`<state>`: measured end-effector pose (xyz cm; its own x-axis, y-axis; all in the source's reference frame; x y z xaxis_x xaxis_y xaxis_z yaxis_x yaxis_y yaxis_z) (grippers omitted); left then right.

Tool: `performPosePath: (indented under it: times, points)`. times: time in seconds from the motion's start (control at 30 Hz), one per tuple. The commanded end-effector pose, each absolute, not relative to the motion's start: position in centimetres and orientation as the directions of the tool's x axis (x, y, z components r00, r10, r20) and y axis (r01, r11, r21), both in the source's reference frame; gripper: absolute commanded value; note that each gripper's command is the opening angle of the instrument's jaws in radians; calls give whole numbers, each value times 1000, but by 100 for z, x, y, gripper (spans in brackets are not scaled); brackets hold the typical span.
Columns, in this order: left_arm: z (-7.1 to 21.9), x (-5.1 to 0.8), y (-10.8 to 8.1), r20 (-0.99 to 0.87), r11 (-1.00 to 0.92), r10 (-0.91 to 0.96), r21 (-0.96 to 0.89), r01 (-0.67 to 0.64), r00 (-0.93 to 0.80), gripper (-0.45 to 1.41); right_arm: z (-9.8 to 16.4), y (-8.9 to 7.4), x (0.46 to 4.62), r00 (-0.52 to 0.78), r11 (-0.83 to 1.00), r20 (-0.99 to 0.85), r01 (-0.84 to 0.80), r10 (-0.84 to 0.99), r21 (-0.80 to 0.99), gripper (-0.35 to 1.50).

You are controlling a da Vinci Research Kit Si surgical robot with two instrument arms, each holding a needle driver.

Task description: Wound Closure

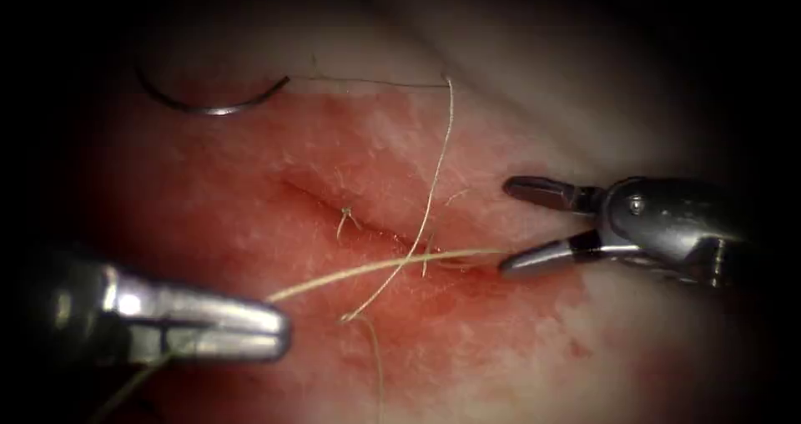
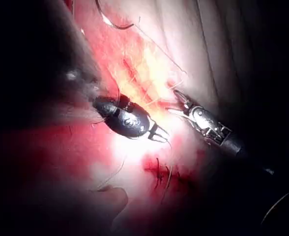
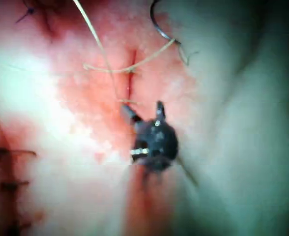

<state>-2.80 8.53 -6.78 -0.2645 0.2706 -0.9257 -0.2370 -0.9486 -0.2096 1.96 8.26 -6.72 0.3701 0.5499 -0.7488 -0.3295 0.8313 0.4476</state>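
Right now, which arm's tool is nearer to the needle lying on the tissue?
Left, narrowly. The needle lies free at upper left. The left tool is below it, shut on the thread. The right tool, jaws open, is across the cut.

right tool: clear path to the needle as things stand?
Probably yes. The needle lies free on the tissue, upper left of the cut. The right tool is open, holds nothing; only slack thread crosses between.

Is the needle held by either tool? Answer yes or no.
No: the needle lies free on the tissue, apart from the left tool and the open right tool.
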Motion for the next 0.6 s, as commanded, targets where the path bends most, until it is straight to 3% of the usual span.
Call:
performPosePath:
  times: [0.03,0.07,0.6]
  points:
    - [-671,-289,853,-923,-947,273,-209,-242,-271,-35,-664,837,193,378,837,-754,-346,537,423,-7]
    - [-669,-295,856,-921,-947,275,-209,-246,-278,-35,-662,842,192,361,833,-761,-366,539,416,-35]
    - [-604,-355,897,-905,-948,273,-195,-252,-327,-35,-644,812,204,262,830,-811,-374,523,414,-35]
